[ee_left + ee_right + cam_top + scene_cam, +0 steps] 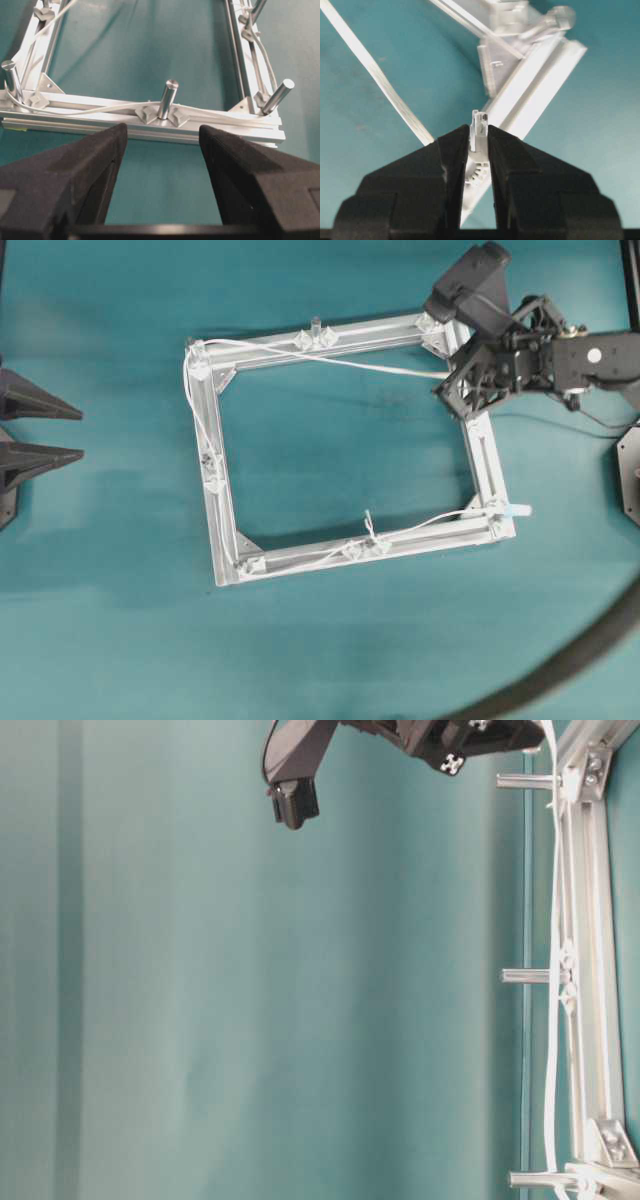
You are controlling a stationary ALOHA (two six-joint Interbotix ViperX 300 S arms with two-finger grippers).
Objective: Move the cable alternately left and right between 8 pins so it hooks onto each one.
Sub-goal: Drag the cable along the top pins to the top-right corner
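A: Look at the right gripper (480, 131) up at the frame's far right corner. Its two black fingers (455, 150) are pinched on the small white plug at one end of the cable (330, 358).

B: Yes, the plug pokes up just past the fingertips, and the white cord runs off to the side of them, slanting across the teal.

A: From above, the cable leaves that gripper, crosses the opening of the frame (480, 455) to the top left corner, drops down the left bar, then follows the bottom bar to the right corner.

B: And the left gripper (162, 134)?

A: Spread wide, nothing between its fingers. It hangs just outside the left bar, one of the pins (167, 99) standing right in the gap's line of sight, the cord lying along the bar at the peg's foot. No contact.

B: Surface?

A: Plain teal cloth over the table (330, 640), with a thick dark hose (570, 660) curving through the bottom right corner.
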